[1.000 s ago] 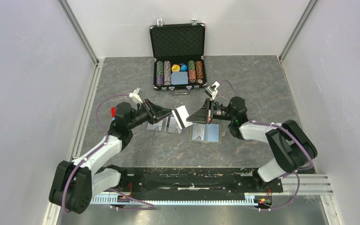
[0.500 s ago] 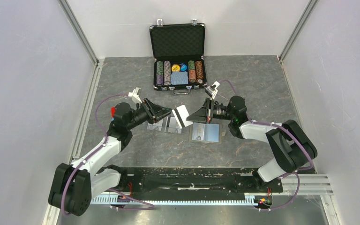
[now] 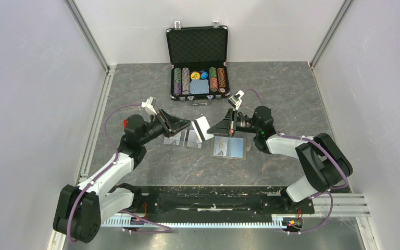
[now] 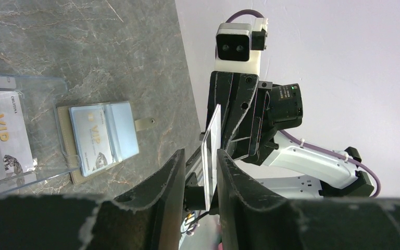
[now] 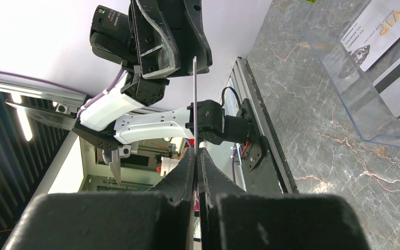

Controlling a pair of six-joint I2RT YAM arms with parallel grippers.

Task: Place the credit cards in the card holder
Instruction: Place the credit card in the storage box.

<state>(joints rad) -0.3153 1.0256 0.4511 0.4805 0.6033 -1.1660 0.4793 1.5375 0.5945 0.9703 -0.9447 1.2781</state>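
One whitish credit card (image 3: 202, 129) hangs in the air between my two grippers, its dark stripe showing. My right gripper (image 5: 196, 151) is shut on its thin edge (image 5: 195, 104). My left gripper (image 4: 200, 154) is open around the card's other end (image 4: 212, 146): the card rests against one finger (image 4: 234, 177), with a gap to the other. The taupe card holder (image 3: 239, 148) lies open on the table below the right gripper, light blue lining up. A second credit card (image 4: 91, 139) with a gold mark sits in it.
A clear plastic box (image 3: 183, 138) with printed cards in it stands on the table left of the holder, under the held card. An open black poker-chip case (image 3: 198, 62) stands at the back. Grey walls close in both sides.
The left arm has shifted very slightly to the left. The card, the right gripper and the holder have stayed where they were.
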